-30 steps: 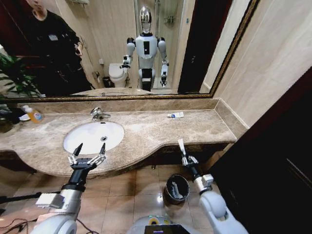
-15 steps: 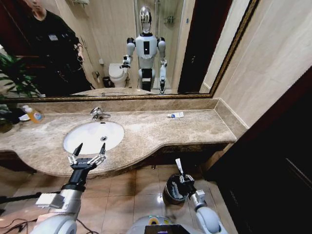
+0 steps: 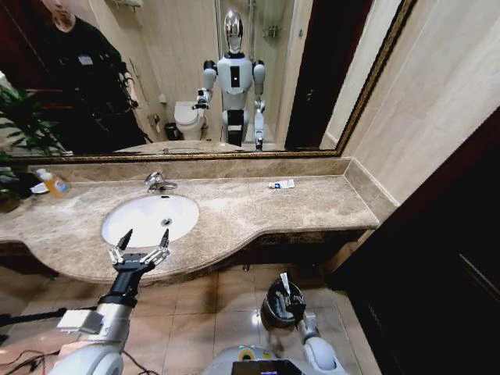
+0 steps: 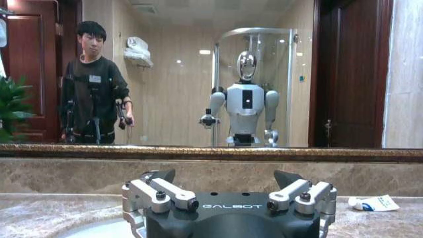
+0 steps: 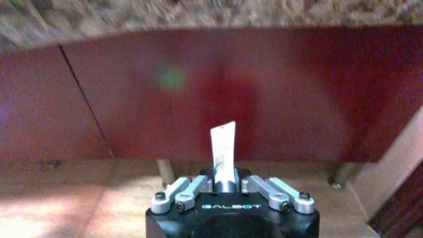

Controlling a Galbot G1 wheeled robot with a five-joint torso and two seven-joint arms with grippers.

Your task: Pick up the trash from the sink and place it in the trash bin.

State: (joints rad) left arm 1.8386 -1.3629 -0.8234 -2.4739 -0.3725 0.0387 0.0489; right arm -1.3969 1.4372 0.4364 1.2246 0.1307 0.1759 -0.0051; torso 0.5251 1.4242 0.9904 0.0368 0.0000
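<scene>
Right gripper: over bin on floor, clamped on white tube, clearest at the wrist. Left gripper: fingers spread, at sink front rim; counter edge beside.

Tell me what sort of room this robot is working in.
A bathroom, most likely in a hotel or home: a white oval sink with a chrome tap set in a marble counter, a wide wall mirror, and a toilet reflected in it.
</scene>
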